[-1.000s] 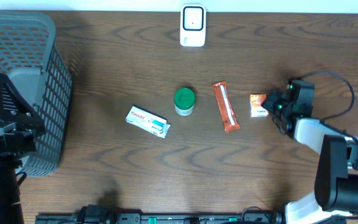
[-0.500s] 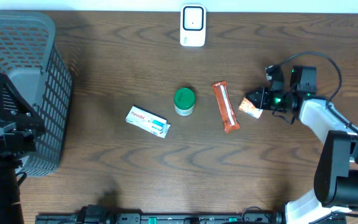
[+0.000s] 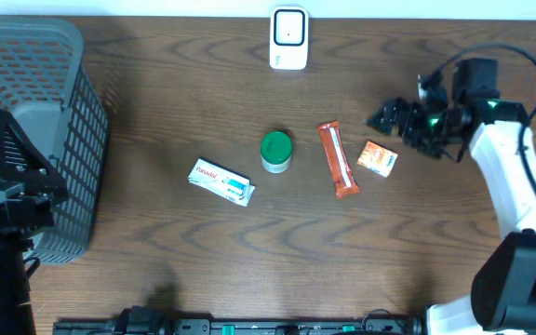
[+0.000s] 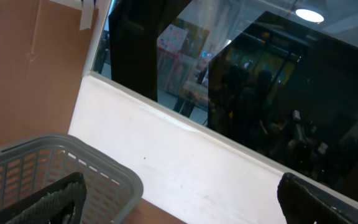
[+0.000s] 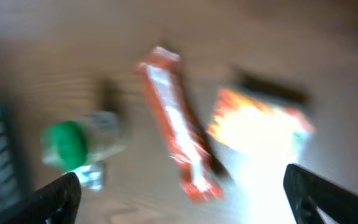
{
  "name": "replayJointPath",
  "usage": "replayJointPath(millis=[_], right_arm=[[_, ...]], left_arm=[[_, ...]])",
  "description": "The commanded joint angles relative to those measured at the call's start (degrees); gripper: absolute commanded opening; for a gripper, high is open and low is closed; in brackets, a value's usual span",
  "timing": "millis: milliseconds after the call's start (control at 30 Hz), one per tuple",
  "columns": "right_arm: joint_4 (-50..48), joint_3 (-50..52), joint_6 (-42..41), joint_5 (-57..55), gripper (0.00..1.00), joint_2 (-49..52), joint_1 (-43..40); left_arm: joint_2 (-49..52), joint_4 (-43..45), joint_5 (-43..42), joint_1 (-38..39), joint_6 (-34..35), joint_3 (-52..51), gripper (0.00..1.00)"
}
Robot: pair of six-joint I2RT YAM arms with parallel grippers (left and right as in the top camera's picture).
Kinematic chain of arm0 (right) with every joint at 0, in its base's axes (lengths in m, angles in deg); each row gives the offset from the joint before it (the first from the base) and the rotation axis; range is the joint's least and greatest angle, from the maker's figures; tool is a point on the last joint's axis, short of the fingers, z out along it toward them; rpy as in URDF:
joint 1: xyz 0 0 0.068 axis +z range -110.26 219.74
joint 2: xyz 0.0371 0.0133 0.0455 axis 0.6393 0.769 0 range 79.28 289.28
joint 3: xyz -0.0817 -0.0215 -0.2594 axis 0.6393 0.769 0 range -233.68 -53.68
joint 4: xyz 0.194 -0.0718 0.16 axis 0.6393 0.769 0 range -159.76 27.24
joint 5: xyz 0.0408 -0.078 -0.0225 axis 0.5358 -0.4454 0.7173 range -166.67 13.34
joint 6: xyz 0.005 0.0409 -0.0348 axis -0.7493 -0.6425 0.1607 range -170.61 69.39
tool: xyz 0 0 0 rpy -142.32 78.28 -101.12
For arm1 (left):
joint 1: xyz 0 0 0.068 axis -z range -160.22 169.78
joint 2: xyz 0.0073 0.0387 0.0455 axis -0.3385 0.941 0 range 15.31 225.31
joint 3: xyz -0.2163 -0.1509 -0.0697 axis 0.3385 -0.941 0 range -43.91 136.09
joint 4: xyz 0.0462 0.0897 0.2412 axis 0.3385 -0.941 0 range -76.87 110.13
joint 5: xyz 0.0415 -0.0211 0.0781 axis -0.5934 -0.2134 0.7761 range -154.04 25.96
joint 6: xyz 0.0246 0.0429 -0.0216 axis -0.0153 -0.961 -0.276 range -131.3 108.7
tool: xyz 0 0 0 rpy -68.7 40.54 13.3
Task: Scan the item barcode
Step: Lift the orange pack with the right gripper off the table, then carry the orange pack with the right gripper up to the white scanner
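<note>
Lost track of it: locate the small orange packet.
Overhead view, right side: the small orange packet lies just right of the long orange bar, apart from the open right gripper.

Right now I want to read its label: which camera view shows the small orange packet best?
Overhead: the small orange packet lies whole and sharp beside the long orange bar. The right wrist view has it too, but blurred and glare-washed. The left wrist view misses it, showing only a basket and window.
</note>
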Motion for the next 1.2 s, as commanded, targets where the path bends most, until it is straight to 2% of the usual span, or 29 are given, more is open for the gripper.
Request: replayJointPath(millis=[0,167,367,700,1000,1167], right_arm=[[3.5,0.0,-16.3,-24.0,0.99,0.3,5.5],[3.9,0.0,-25.7,-30.1,0.99,0.9,11.9],[7.5,0.0,-34.6,-31.4,0.99,4.4,11.6],[0.2,0.0,-30.0,-24.8,0.99,14.1,11.1],[-3.6,0.0,-28.5,-27.4,0.99,16.1,10.0],[-4.2,0.0,-23.8,-27.6,0.99,19.5,9.4]], left_arm=[[0.4,0.2,0.7,-0.1,-0.8,-0.4,0.98],[0.4,0.2,0.7,-0.1,-0.8,-0.4,0.98],[0.4,0.2,0.7,-0.1,-0.8,-0.4,0.98],[0.4,0.2,0.8,-0.1,-0.8,-0.4,0.98],[0.4,0.2,0.7,-0.1,-0.8,-0.4,0.98],[0.4,0.2,0.8,-0.1,-0.8,-0.4,0.98]])
